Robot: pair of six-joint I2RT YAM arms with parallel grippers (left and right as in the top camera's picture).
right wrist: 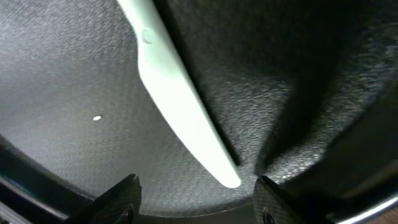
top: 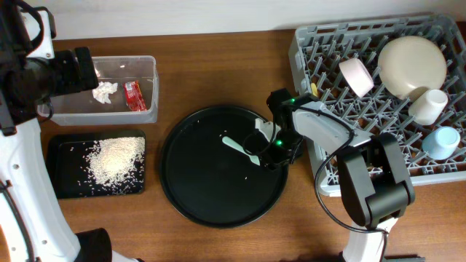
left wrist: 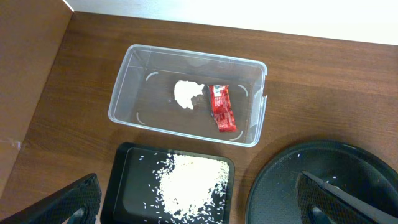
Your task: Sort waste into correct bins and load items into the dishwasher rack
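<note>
A mint-green knife (top: 240, 149) lies on the round black tray (top: 204, 196). My right gripper (top: 271, 149) is low over the tray's right side and open. In the right wrist view the tip of the knife blade (right wrist: 180, 106) lies between the fingers of the right gripper (right wrist: 196, 182), touching neither. My left gripper (top: 84, 69) hangs open above the bins, holding nothing. The clear tub (left wrist: 124, 81) holds the white paper wad (left wrist: 188, 93) and the red wrapper (left wrist: 222, 109). Rice grains (left wrist: 189, 186) lie heaped in the shallow black tray (left wrist: 127, 180).
The grey dishwasher rack (top: 320, 44) at the right holds a cream plate (top: 411, 65), a pink-rimmed bowl (top: 357, 76), a white cup (top: 428, 105) and a light-blue cup (top: 441, 140). A few stray grains dot the round tray. The right arm's base stands at the front right.
</note>
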